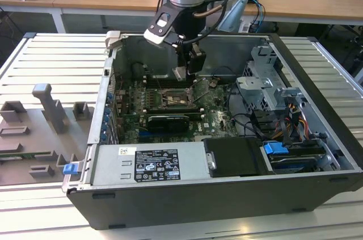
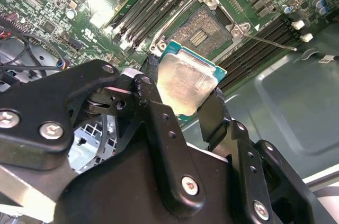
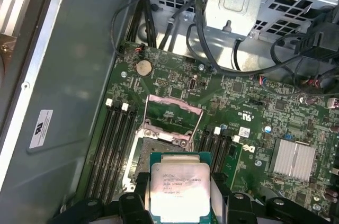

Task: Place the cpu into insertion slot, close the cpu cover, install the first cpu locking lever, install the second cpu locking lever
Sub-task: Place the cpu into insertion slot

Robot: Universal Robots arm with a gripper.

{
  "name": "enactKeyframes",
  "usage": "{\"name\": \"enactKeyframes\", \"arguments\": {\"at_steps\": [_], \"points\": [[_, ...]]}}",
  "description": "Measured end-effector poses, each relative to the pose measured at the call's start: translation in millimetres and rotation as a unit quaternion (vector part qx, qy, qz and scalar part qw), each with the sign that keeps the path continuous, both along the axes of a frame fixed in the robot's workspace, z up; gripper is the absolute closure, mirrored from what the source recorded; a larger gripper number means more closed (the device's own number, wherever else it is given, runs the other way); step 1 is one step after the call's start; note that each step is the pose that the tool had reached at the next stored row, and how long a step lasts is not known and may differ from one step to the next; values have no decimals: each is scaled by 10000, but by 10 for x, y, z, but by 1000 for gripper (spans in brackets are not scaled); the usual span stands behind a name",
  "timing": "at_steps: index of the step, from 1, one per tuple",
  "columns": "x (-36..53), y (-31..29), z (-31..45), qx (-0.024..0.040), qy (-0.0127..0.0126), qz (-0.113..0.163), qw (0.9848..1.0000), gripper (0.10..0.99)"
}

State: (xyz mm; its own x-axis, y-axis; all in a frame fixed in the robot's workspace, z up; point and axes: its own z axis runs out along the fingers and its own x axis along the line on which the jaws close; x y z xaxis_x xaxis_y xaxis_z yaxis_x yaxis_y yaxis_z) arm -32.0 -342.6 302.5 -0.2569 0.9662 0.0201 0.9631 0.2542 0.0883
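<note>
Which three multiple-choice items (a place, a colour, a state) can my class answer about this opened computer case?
1. Where is the small square silvery-faced chip?
A. Seated in the socket.
B. Gripped by the black hand above the square silver-rimmed dark socket.
C. Lying outside the case.

2. What colour is the flat circuit board?
A. Red.
B. White.
C. Green.

3. How does the thin silver metal cover frame stand?
A. Swung open.
B. Shut over the socket.
C. Taken off altogether.

Answers: 1 B, the hand clamps its edges over the bare socket; 2 C, green all around the socket; 3 A, it stands raised off the socket.
</note>
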Motion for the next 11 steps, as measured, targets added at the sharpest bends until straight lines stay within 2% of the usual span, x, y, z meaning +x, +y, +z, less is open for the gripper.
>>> {"name": "enactKeyframes", "arguments": {"at_steps": [6,11], "points": [[0,0,-37,0,0,-30,10000,545],[-1,0,-98,0,1,-82,10000,545]]}}
